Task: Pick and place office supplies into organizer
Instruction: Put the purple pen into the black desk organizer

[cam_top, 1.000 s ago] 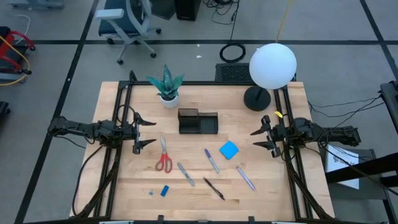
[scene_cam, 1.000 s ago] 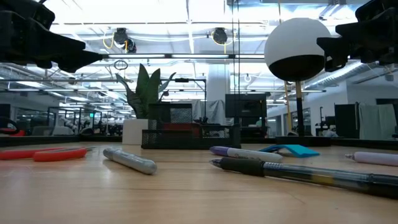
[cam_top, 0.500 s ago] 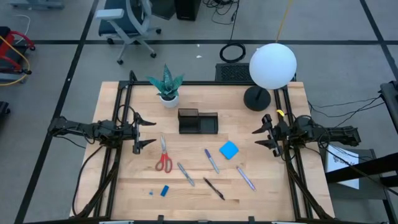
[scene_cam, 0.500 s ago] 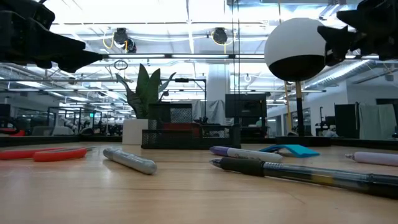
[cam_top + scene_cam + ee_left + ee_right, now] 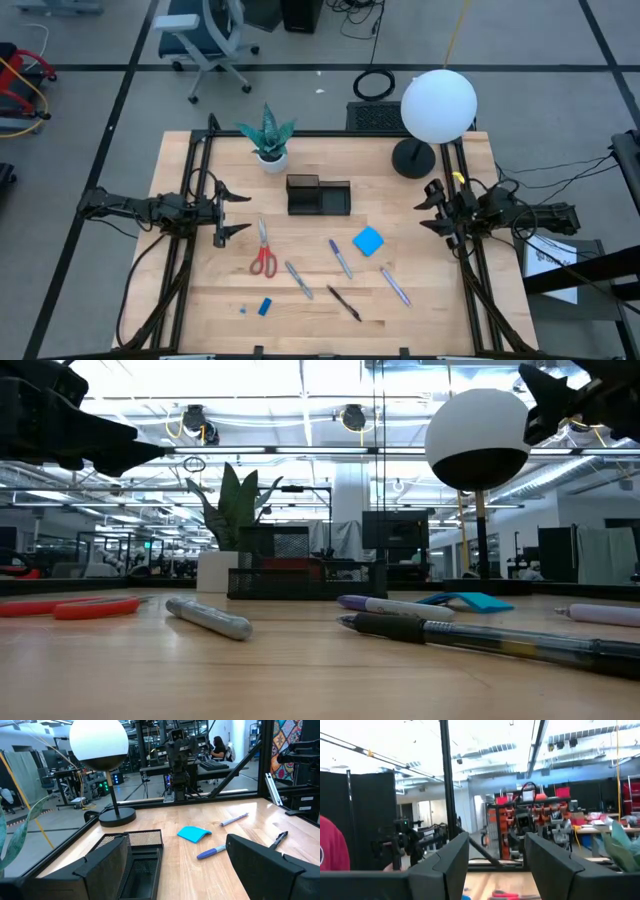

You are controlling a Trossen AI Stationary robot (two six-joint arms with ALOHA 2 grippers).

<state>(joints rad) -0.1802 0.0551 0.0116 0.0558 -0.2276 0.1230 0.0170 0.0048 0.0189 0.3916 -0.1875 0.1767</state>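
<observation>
The office supplies lie flat on the wooden table: red-handled scissors [image 5: 263, 250], a blue notepad [image 5: 368, 241], a purple pen [image 5: 341, 258], a grey pen [image 5: 298, 280], a black pen [image 5: 343, 302], a lavender pen [image 5: 395, 286] and a tiny blue block [image 5: 265, 307]. The black organizer [image 5: 318, 196] stands on the table behind them. My left gripper [image 5: 245, 212] hovers open at the table's left side, pointing level toward the organizer [image 5: 135, 857]. My right gripper [image 5: 424, 215] hovers open at the right side, tipped upward, with nothing between its fingers [image 5: 445, 865].
A potted plant [image 5: 268, 140] stands at the far left of the table. A lamp with a white globe [image 5: 438, 105] and a round black base [image 5: 413, 158] stands at the far right. Black frame rails run along both sides. An office chair [image 5: 205, 35] stands beyond the table.
My right gripper has tipped its fingers upward and risen a little, staying open at the table's right side. In the low view it has climbed toward the top of the picture. Nothing on the table has moved.
</observation>
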